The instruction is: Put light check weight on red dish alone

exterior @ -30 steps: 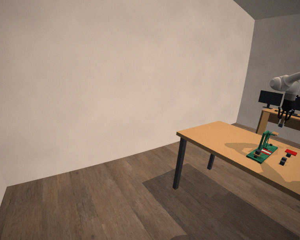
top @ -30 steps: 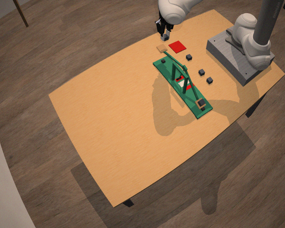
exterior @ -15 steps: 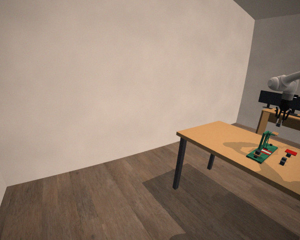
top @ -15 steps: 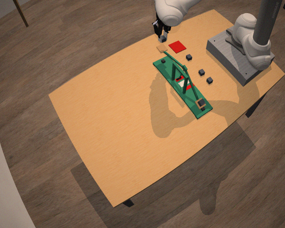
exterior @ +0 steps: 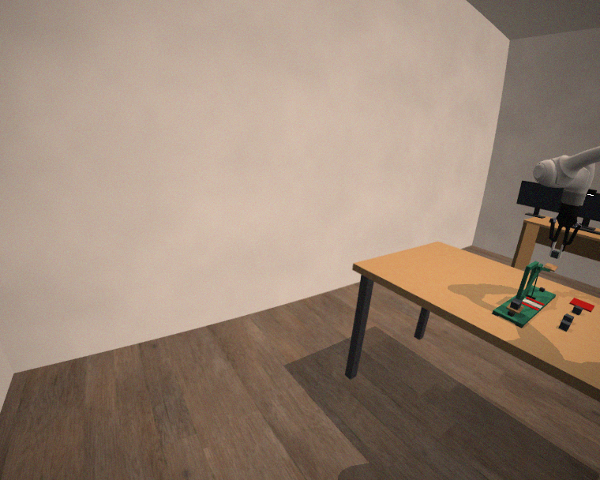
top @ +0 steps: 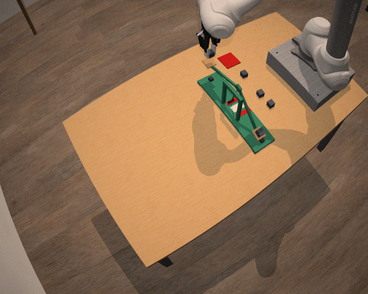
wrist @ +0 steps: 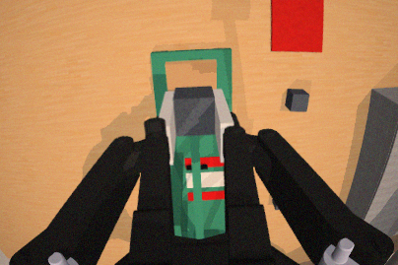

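Observation:
My gripper (top: 210, 53) (exterior: 555, 253) (wrist: 194, 105) is shut on a dark grey weight (top: 211, 53) (exterior: 554, 254) (wrist: 194, 115), held above the raised, empty pan (top: 208, 63) (exterior: 550, 268) (wrist: 189, 70). The green rocker balance (top: 255, 148) (wrist: 224, 74) tips toward its other pan (top: 254, 136), which carries a weight (top: 260, 131) (exterior: 515, 303). The pointer (top: 231, 101) hangs over a red field. The red dish (top: 228, 60) (exterior: 582, 305) (wrist: 297, 24) is flat and bare. Three loose weights (top: 243, 74) (top: 260, 93) (top: 270, 103) stand between the balance and the robot base; one (wrist: 298, 100) shows fully in the wrist view.
The grey robot pedestal (top: 288, 76) stands beyond the loose weights. The balance's green uprights (top: 224, 93) (top: 238, 110) and beam rise between the pans. The table's long edge (top: 175, 57) runs near the raised pan. Monitors (exterior: 538, 196) stand on another desk behind.

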### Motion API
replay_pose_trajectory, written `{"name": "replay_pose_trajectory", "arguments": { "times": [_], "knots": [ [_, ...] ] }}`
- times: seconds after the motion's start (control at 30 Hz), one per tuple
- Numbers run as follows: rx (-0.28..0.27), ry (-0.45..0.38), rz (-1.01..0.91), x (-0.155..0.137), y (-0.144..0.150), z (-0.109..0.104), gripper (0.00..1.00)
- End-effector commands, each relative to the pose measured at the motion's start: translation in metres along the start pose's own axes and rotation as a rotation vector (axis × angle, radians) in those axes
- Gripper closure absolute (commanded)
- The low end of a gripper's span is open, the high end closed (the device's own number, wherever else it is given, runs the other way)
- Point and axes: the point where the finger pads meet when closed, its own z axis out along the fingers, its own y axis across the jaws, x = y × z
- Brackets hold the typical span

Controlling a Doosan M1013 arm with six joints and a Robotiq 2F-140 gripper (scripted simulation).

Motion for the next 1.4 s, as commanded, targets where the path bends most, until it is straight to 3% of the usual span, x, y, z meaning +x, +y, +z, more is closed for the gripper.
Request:
{"name": "replay_pose_trajectory", "arguments": {
  "times": [0.0,0.43,1.37],
  "knots": [
    [-0.001,0.002,-0.002,0.000,0.000,0.014,0.76],
    [-0.001,0.002,-0.002,0.000,-0.001,0.041,0.76],
    [-0.001,0.002,-0.002,0.000,-0.001,0.043,0.76]
  ]
}}
